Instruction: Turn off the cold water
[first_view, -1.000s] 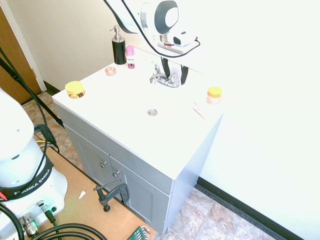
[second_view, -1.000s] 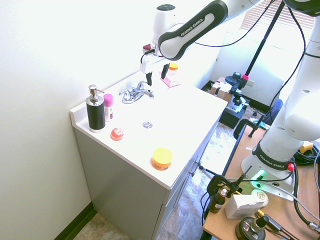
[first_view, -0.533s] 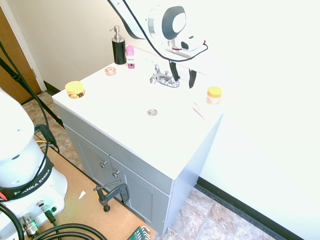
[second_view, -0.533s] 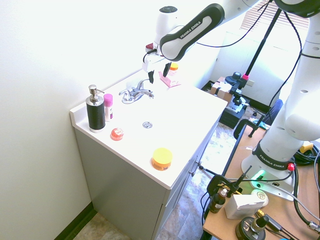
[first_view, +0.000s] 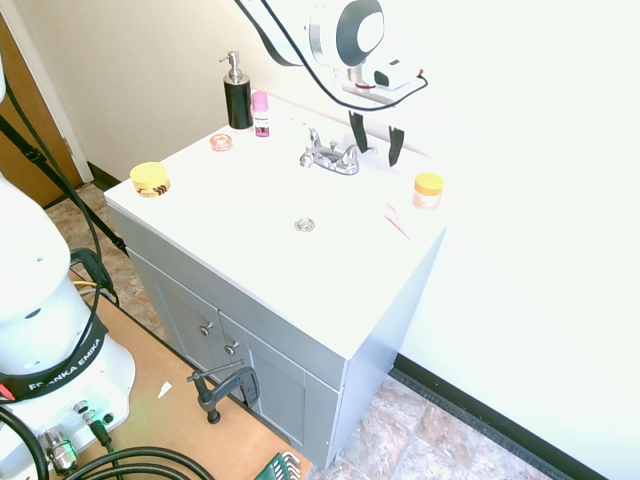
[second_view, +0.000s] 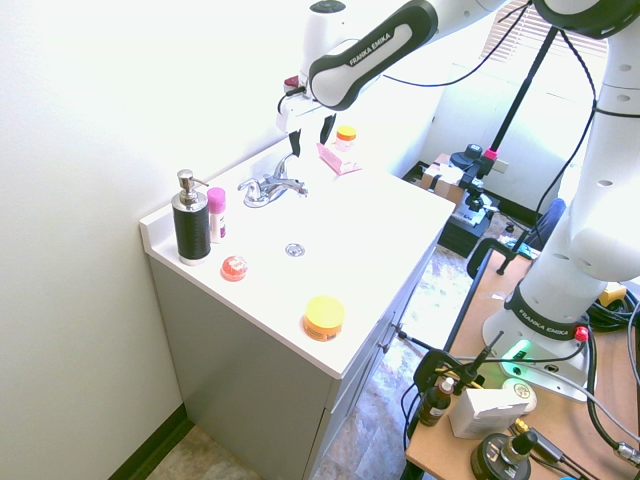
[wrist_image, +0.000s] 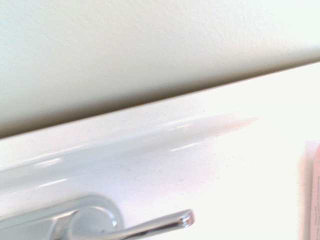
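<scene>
Claw (first_view: 373, 136) open, empty, above chrome faucet (first_view: 331, 156) at surface's back edge; stiff, slippery lever handle (wrist_image: 150, 226)—push near tip.

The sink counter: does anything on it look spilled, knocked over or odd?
Nothing stands out. The faucet shows no running water, the black pump bottle and the pink bottle stand upright, and the open gripper hangs above the counter, touching nothing.

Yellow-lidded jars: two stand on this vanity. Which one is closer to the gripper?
The small orange jar beside the pink tube, just past the open gripper. The wider yellow jar sits on the counter's far front corner.
</scene>
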